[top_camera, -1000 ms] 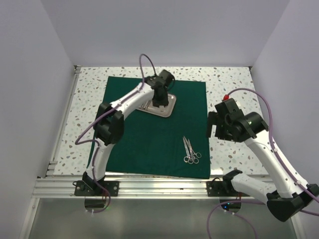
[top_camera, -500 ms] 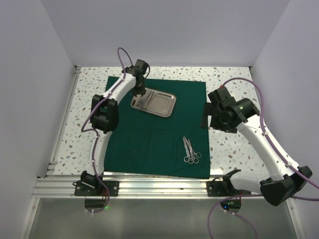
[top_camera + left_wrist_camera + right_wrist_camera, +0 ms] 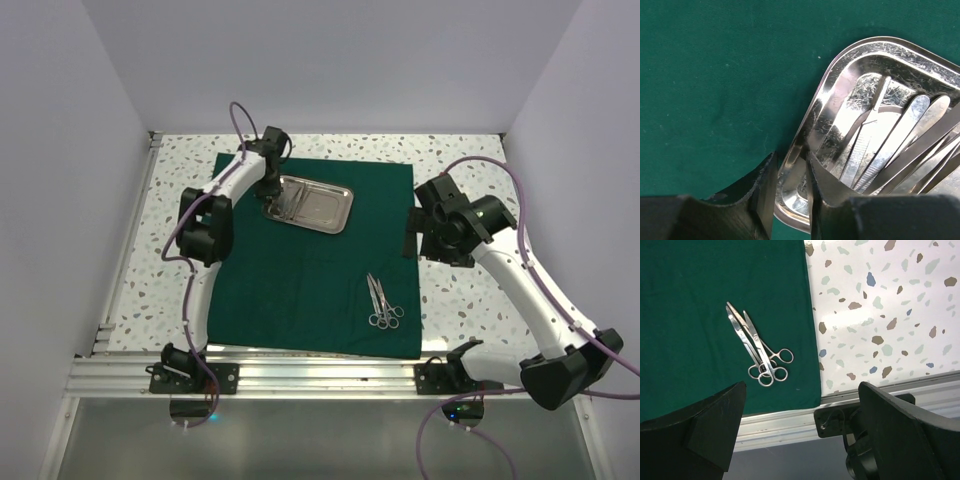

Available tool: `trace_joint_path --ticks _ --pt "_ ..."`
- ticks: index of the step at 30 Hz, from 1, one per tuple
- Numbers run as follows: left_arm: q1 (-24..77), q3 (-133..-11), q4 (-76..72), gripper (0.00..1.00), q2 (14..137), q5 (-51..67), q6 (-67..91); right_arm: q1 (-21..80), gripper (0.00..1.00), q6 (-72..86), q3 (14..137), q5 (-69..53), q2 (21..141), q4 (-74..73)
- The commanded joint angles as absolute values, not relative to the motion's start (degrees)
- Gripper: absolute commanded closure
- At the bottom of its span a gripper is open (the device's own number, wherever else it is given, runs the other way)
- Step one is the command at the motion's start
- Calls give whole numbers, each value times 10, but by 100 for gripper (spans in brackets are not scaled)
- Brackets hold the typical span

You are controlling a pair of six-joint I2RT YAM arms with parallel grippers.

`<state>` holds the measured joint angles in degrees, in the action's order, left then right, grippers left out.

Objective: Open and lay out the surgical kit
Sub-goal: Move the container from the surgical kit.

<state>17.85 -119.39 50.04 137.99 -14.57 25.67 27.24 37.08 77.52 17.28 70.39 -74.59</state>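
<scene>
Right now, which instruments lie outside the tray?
The three ring-handled ones, bare on the drape near its front edge; the tweezers sit in the tray.

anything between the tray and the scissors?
No, only bare drape between tray and scissors, seen in the top view.

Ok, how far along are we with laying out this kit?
Done: the dark green cloth drape lies spread flat, three silver ring-handled scissors laid on it. In hand: the left gripper pinches the rim of the shiny rectangular steel tray. Left: thin silver tweezers lie inside it.
</scene>
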Motion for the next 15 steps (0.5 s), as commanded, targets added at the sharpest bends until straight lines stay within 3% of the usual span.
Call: trace_joint_path --ticks 1,4,7,15 --pt "164 -1180 485 69 1367 -145 247 270 2 363 783 187 708 -749" --pt "163 -1172 488 80 1369 -134 252 270 2 355 783 189 709 -749" --pt "163 -1150 489 99 1358 -123 260 271 2 346 781 192 709 -745" --pt "163 -1028 456 100 1281 -102 276 271 2 329 761 187 708 -720"
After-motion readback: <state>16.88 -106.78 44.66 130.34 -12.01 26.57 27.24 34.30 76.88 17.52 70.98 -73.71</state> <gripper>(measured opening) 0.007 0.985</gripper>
